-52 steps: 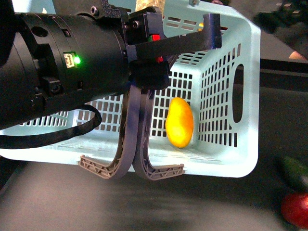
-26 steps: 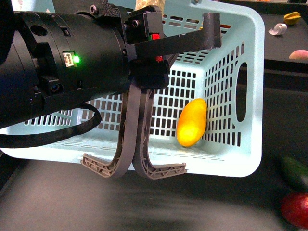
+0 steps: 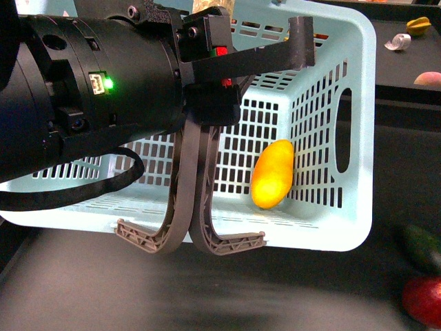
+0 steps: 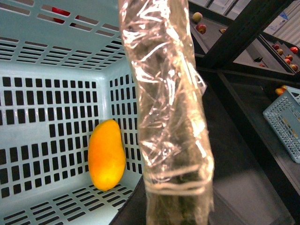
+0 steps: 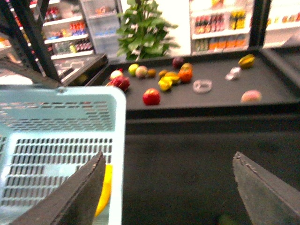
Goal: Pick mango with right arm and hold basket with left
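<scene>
The light turquoise basket (image 3: pixel 358 124) hangs tilted in the front view. Its two grey-brown handles (image 3: pixel 189 207) are drawn together and run up into my left gripper (image 3: pixel 227 83), which is shut on them. The yellow-orange mango (image 3: pixel 272 174) lies inside the basket against its right wall. The left wrist view shows the mango (image 4: pixel 107 154) on the slotted basket wall (image 4: pixel 47 93), beside a plastic-wrapped finger (image 4: pixel 168 108). My right gripper (image 5: pixel 168 187) is open and empty, just outside the basket rim (image 5: pixel 117 140). A sliver of mango (image 5: pixel 107 187) shows behind one finger (image 5: pixel 84 192).
A dark green fruit (image 3: pixel 422 248) and a red fruit (image 3: pixel 422 300) lie at the lower right. A yellow star fruit (image 3: pixel 417 25) sits at the far right. A black shelf carries several fruits (image 5: pixel 164 79). Another turquoise basket (image 4: pixel 286 117) stands off to the side.
The mango has rolled to the right inside the basket, up against its right wall. A dark blurred shape at the upper right has left the front view. My left grip is unchanged.
</scene>
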`<state>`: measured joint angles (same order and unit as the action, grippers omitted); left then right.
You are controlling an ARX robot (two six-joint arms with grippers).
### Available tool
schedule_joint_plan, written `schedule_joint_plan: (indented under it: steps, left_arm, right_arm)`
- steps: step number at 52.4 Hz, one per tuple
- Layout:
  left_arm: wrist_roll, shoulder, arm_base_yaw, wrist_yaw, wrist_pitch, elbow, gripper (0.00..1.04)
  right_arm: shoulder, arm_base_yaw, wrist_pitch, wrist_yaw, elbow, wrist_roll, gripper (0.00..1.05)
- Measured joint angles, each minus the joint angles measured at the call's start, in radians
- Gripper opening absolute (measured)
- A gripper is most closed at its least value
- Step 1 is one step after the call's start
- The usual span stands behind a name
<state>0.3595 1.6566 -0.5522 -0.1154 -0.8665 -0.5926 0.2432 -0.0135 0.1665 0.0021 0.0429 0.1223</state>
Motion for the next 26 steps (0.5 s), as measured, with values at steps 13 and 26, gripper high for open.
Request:
schedule_joint_plan:
  steps: [13,26]
  left_arm:
    - [0.001,0.0,0.0,-0.001,0.0,0.0,0.06]
    - [0.001,0.0,0.0,0.0,0.0,0.0,0.06]
  right_arm:
    - [-0.064,0.011,0.012,-0.001,-0.038,-0.104,0.36]
    - [-0.238,0.011,-0.164,-0.003,-0.038,-0.119,0.02]
